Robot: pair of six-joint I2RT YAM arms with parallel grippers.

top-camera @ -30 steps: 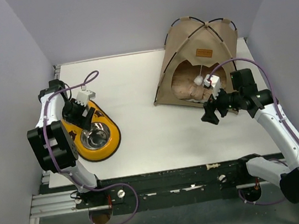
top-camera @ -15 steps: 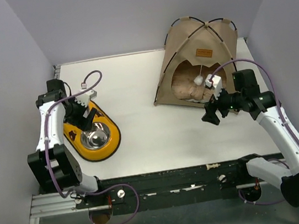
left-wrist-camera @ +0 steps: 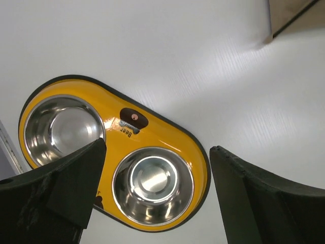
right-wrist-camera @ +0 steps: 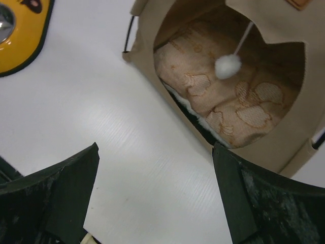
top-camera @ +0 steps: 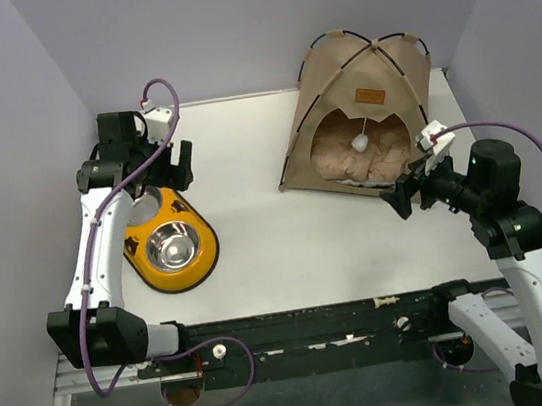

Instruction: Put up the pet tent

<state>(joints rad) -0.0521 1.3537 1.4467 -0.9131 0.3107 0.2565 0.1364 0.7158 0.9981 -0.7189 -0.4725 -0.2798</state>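
The tan pet tent [top-camera: 364,109] stands upright at the back right of the table, with black crossing poles, a brown label patch [top-camera: 369,94] and a white pompom [top-camera: 359,142] hanging in its opening. A patterned cushion [right-wrist-camera: 223,107] lies inside it. My right gripper [top-camera: 404,197] is open and empty, raised just in front of the tent's right corner. My left gripper [top-camera: 177,166] is open and empty, raised above the table's left side over the yellow double bowl [top-camera: 167,240]. The tent's corner also shows in the left wrist view [left-wrist-camera: 289,18].
The yellow double pet bowl [left-wrist-camera: 119,147] with two steel dishes lies at the left of the white table [top-camera: 255,235]. Grey walls close the left, back and right sides. A black rail runs along the near edge.
My left arm has lifted away from the bowl and swung back and to the right. My right arm has pulled back and up from the tent opening.
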